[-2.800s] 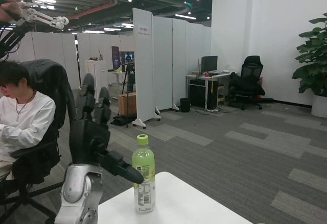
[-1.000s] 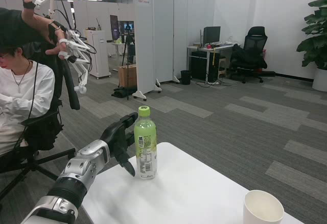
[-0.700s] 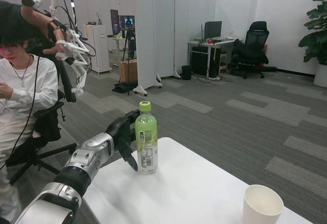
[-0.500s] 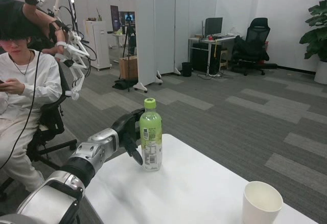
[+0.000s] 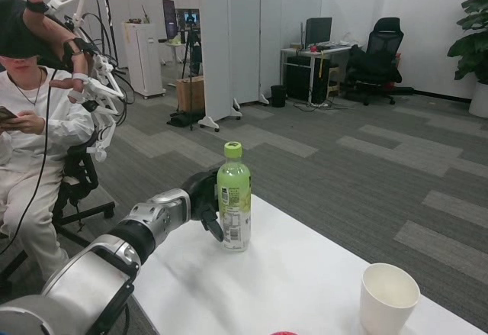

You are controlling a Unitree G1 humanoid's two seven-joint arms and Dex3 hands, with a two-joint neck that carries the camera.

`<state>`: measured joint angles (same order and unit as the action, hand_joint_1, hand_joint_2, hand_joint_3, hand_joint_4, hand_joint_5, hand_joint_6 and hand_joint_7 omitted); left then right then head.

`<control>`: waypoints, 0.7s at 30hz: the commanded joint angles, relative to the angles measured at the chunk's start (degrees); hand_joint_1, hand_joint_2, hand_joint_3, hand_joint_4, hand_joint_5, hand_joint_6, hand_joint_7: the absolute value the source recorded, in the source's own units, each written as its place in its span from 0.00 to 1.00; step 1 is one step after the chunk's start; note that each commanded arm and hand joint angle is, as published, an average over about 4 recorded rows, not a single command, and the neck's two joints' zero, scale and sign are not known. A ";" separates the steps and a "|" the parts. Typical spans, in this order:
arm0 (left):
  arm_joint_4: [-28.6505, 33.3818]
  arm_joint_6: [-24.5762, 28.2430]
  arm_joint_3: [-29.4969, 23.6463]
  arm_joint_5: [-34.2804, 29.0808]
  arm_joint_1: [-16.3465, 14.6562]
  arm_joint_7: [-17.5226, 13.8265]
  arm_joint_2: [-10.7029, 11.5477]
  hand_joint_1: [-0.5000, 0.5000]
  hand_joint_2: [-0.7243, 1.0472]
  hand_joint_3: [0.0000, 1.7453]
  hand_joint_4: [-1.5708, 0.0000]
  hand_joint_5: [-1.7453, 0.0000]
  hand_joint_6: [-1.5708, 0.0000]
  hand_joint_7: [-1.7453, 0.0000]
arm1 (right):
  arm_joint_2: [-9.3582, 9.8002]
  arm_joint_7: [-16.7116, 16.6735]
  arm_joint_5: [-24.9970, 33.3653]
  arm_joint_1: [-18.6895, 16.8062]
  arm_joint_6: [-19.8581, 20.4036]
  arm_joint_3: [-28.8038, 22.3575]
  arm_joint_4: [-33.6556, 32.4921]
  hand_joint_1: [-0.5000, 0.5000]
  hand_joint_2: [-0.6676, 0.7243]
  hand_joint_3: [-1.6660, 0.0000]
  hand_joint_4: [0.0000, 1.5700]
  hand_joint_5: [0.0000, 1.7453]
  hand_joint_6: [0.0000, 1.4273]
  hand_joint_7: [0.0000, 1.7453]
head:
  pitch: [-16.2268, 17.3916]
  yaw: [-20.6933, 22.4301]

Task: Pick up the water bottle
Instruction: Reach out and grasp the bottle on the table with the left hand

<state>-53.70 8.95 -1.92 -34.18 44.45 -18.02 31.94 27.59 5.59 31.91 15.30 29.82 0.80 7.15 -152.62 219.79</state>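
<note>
Approach step: left hand [image 5: 204,201] lies beside the upright bottle [image 5: 234,196] near the table's [image 5: 305,274] far left edge, fingers curled around its rear; firm contact cannot be told. Next: tighten the grasp, then lift. Cup [image 5: 389,298] stands well apart

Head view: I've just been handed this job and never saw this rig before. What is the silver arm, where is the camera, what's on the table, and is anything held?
The camera sits in the robot's head, looking forward and down over a white table. The silver arm coming in from the lower left is the robot's own left arm, ending in a black left hand. That hand is right against the left side of the bottle, fingers curled toward it, but I cannot tell if it grips yet. The bottle stands upright on the table. A white cup stands to the right, apart. The right hand is not in view. A person sits at left, off the table.
</note>
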 commanded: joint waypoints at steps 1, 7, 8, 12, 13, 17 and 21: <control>-0.53 0.72 1.18 0.34 0.81 0.27 0.80 0.02 0.05 0.05 1.00 1.00 1.00 1.00 | -0.08 -0.23 0.65 0.08 -0.02 -0.05 0.54 0.03 0.95 1.00 0.00 0.00 0.00 0.00 | -0.05 -0.02; -0.44 -0.58 2.74 0.60 0.68 2.11 -0.21 0.02 0.05 0.05 1.00 1.00 1.00 1.00 | -0.21 -0.23 0.70 0.08 -0.02 0.30 0.89 0.04 0.95 1.00 0.00 0.00 0.00 0.00 | -0.41 -0.06; -0.44 -0.93 2.85 0.60 0.66 2.53 -0.39 0.02 0.05 0.05 1.00 1.00 1.00 1.00 | -0.23 -0.23 0.70 0.08 -0.02 0.32 0.93 0.04 0.95 1.00 0.00 0.00 0.00 0.00 | -0.45 -0.10; -0.48 -2.76 2.98 0.51 0.55 4.14 -1.13 0.02 0.08 0.05 1.00 1.00 1.00 1.00 | -0.26 -0.23 0.70 0.08 0.02 0.35 1.02 0.04 0.95 1.00 0.00 0.00 0.00 0.00 | -0.50 -0.38; -0.51 -3.09 2.98 0.40 0.53 4.46 -1.29 0.02 0.09 0.05 1.00 1.00 1.00 1.00 | -0.28 -0.23 0.72 0.08 0.07 0.35 1.02 0.04 0.95 1.00 0.00 0.00 0.00 0.00 | -0.49 -0.46; -0.53 -3.57 3.07 -0.80 0.35 5.54 -1.71 0.02 0.11 0.05 1.00 1.00 1.00 1.00 | -0.43 -0.23 0.85 0.08 0.24 0.28 1.02 0.04 0.95 1.00 0.00 0.00 0.00 0.00 | -0.48 -0.58; -0.26 -3.09 3.42 -2.80 0.13 6.18 -2.06 0.01 0.34 0.05 1.00 1.00 0.92 0.99 | -0.61 -0.23 0.94 0.08 0.35 0.26 1.13 0.04 0.95 1.00 0.00 0.00 0.00 0.00 | -0.56 -0.82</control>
<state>-53.90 5.77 1.26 -36.35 44.48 -12.30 29.97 27.36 5.59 32.04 15.30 29.82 1.13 7.66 -153.16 219.01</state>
